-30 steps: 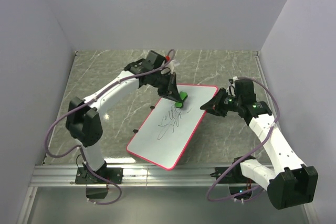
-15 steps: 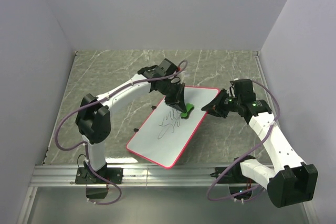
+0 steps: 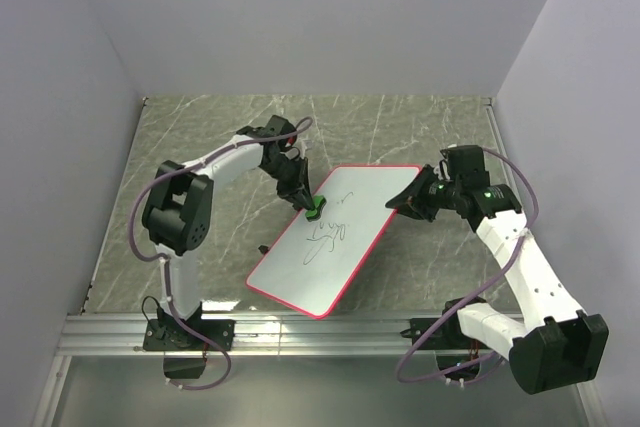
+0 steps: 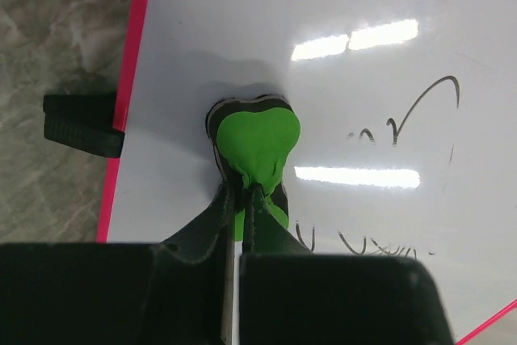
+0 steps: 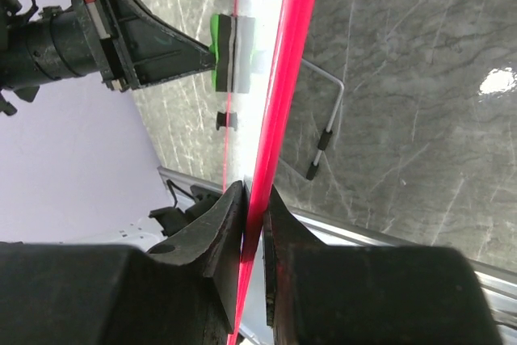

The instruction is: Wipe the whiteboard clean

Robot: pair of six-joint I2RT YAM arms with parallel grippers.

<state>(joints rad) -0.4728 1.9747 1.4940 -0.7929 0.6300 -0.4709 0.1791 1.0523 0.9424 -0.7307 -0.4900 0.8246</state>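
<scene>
The jaws of the left gripper (image 4: 240, 191) pinch tight on a small green eraser (image 4: 257, 139), soft and rounded, pressed on the whiteboard (image 4: 380, 103) near its left edge; the right gripper (image 5: 252, 199) nips the board's thin red-pink rim between almost closed jaws; the smooth, shiny board sits slantwise mid-frame in the top view, over a grey marbled table (image 3: 200, 147); dark scribbles lie right of the eraser.

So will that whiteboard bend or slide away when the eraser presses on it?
Probably stiff: the whiteboard shows a straight rim though pinched at one edge. Its glossy face looks slippery, so it could skid, but the right gripper clamping the rim should steady it against the eraser.
</scene>
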